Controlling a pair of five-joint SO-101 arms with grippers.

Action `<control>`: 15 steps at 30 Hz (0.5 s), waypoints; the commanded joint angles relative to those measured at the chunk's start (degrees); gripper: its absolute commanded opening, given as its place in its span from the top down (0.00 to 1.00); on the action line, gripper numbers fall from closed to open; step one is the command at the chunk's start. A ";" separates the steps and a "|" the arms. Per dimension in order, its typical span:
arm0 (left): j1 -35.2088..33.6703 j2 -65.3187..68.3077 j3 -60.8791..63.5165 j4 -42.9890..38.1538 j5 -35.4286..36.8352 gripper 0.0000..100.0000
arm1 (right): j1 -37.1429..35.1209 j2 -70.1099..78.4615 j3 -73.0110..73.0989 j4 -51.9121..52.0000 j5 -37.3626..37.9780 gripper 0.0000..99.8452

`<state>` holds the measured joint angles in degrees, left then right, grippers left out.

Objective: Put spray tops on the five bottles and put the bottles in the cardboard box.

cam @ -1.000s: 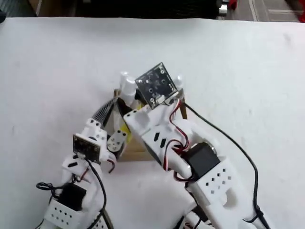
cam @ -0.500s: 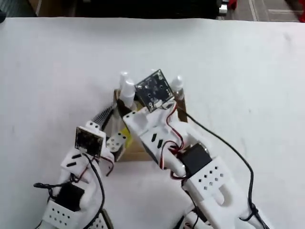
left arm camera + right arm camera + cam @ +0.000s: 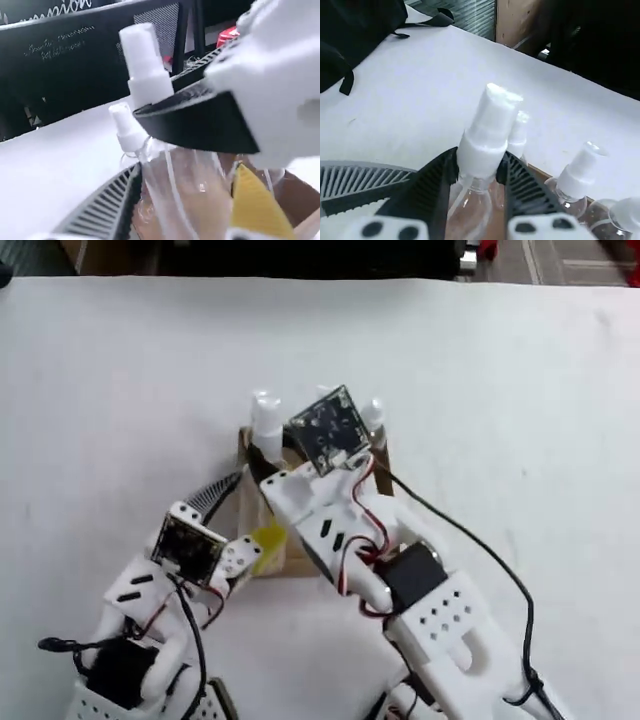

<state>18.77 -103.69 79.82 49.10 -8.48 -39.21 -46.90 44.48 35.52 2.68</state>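
Observation:
The cardboard box (image 3: 296, 562) sits mid-table, largely covered by both arms. Clear bottles with white spray tops (image 3: 265, 416) (image 3: 373, 418) stand in its far side. My right gripper (image 3: 477, 161) is over the box, its black jaws shut on the neck of a capped bottle (image 3: 487, 125) held upright. Three other capped bottles (image 3: 577, 172) stand in the box just beyond it. My left gripper (image 3: 255, 508) is at the box's near-left corner, open, with its ribbed grey finger (image 3: 107, 207) and yellow finger (image 3: 255, 210) on either side of the held bottle's clear body (image 3: 185, 190).
White tabletop (image 3: 520, 370) stretches free around the box on the far, left and right sides. The right arm's cable (image 3: 500, 560) trails over the table to the right. Dark furniture and a black bag (image 3: 355, 30) lie beyond the table's far edge.
The left arm has shifted only a little, its gripper still at the box side. The right arm has shifted only slightly and keeps hold of its bottle.

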 commanded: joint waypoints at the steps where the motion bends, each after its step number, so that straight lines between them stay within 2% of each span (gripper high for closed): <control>1: 1.89 -0.31 -4.04 0.26 -1.32 0.74 | 0.22 -0.84 -0.44 -1.01 -0.18 0.98; 6: 1.89 -0.31 -4.48 2.29 -1.58 0.74 | 0.31 -0.84 -1.14 -1.54 3.69 0.98; 12: 1.71 -0.31 -4.13 2.55 -4.57 0.74 | 0.40 -0.66 -1.23 -1.36 4.13 0.98; 15: 1.54 -0.31 -4.84 4.04 -4.75 0.74 | 2.86 -0.48 -1.23 -1.71 4.13 0.98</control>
<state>20.09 -104.13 78.24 51.56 -12.70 -39.30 -46.81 44.75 35.52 5.85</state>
